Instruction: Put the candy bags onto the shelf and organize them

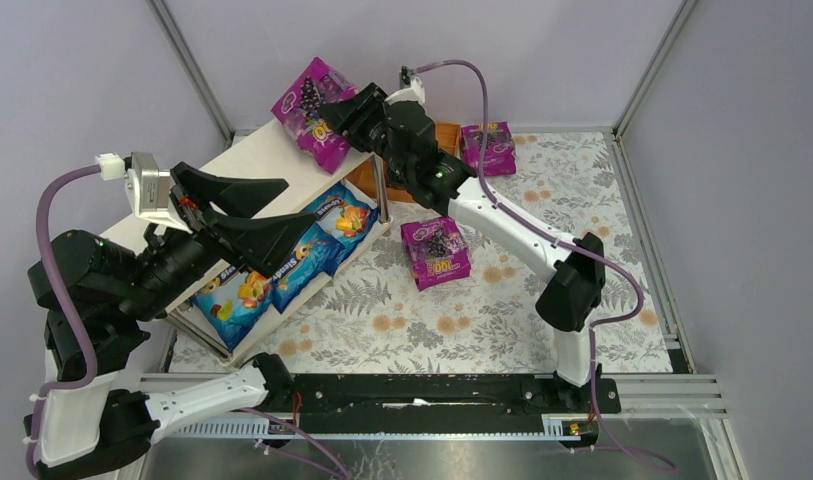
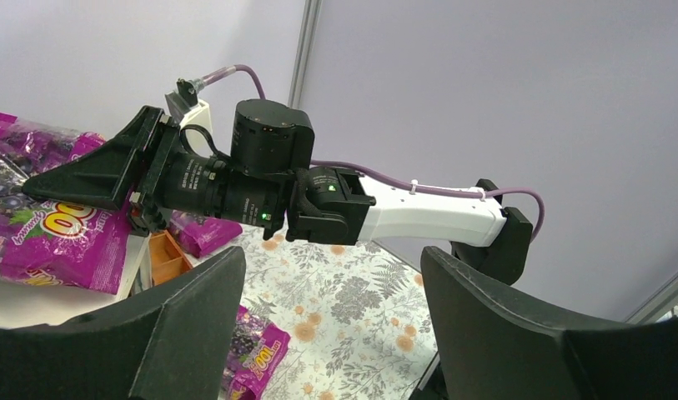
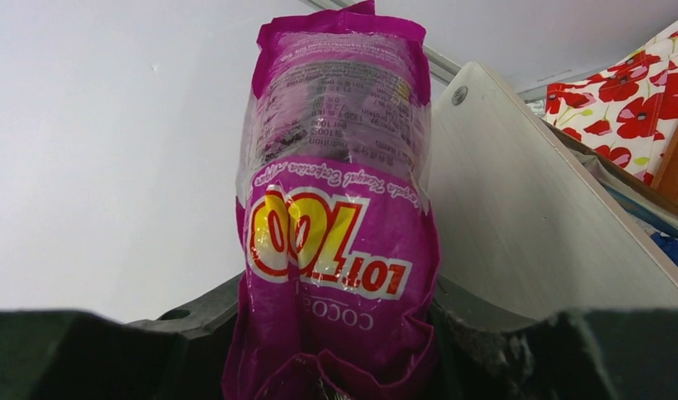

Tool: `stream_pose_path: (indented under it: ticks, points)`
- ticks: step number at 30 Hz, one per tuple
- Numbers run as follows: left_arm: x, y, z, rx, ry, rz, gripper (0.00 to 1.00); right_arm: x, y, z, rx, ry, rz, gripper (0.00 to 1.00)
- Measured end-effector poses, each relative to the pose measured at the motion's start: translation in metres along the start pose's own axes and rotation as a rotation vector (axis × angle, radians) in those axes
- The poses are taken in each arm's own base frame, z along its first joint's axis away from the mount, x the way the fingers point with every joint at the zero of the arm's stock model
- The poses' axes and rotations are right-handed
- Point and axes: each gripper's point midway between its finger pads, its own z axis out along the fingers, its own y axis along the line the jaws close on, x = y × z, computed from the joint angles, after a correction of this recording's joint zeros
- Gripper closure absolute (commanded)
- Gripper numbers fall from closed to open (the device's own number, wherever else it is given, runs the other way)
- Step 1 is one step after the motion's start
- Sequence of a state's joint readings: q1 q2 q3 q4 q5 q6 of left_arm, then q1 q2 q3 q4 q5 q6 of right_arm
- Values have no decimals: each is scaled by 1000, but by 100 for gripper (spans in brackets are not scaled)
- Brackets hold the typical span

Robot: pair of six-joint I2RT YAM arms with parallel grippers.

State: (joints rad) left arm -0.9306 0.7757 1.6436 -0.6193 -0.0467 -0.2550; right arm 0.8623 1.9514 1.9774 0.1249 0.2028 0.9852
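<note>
My right gripper point(image 1: 340, 112) is shut on a magenta-purple candy bag point(image 1: 312, 110) and holds it over the far end of the shelf's top board point(image 1: 252, 160). In the right wrist view the bag point(image 3: 339, 250) stands pinched between the fingers, with the pale board point(image 3: 519, 217) beside it. In the left wrist view that bag point(image 2: 60, 233) seems to rest on the board. Three blue candy bags point(image 1: 302, 255) lie on the lower tier. My left gripper point(image 1: 302, 207) is open and empty above them; it is also open in its own view point(image 2: 331, 333).
A second purple bag point(image 1: 435, 252) lies on the floral tablecloth right of the shelf. A third purple bag point(image 1: 487, 147) lies at the back beside the small orange wooden tray point(image 1: 447, 135). Walls and metal frame posts close in the table.
</note>
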Motion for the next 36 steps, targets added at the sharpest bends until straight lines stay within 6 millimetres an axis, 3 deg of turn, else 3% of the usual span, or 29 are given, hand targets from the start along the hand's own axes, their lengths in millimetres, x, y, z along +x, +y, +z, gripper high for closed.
stream_pose_path:
  ticks: [11,29,36]
  points:
    - [3,3,-1,-12,13,20,17,8,0,17,12,18,0,47]
    - [13,7,6,-27,34,25,16,31,5,8,-60,129,42,49]
    - [19,8,13,-31,53,25,16,27,3,6,-43,112,1,28]
